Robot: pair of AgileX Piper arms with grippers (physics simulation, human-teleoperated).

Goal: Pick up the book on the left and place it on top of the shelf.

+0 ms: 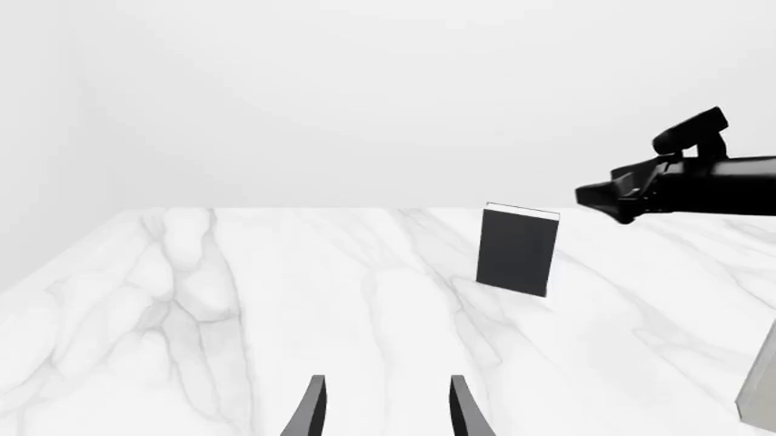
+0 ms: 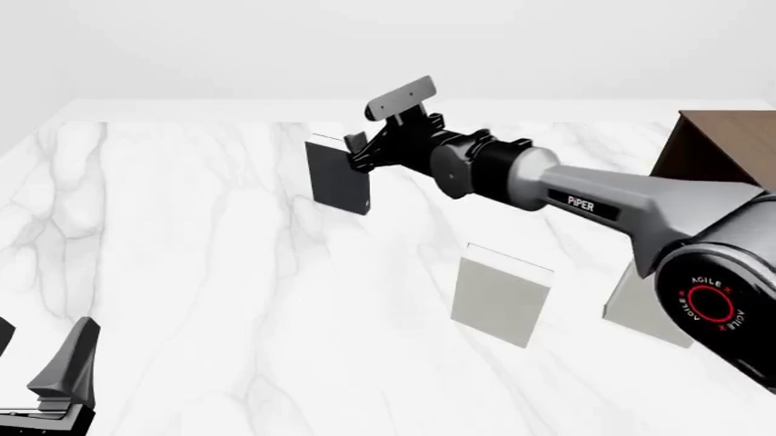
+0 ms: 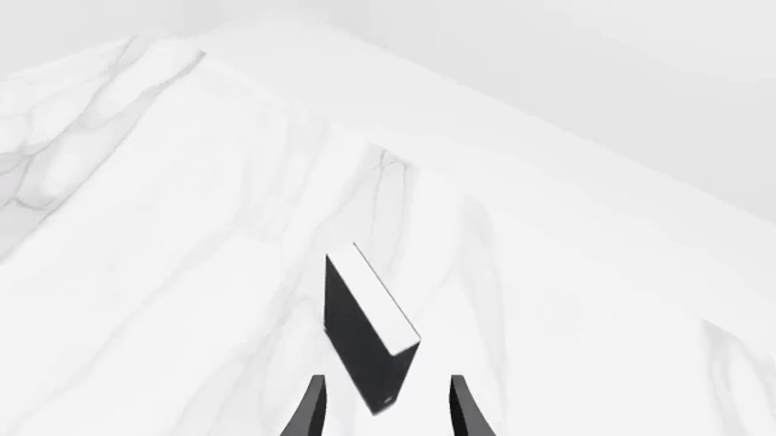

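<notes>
Marble table (image 2: 182, 272), upright book (image 2: 337, 174)

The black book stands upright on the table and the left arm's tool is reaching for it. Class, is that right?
Not quite. The black book does stand upright on the table, but the front view shows the right arm's tool reaching for it; the left tool sits at the near left corner.
</notes>
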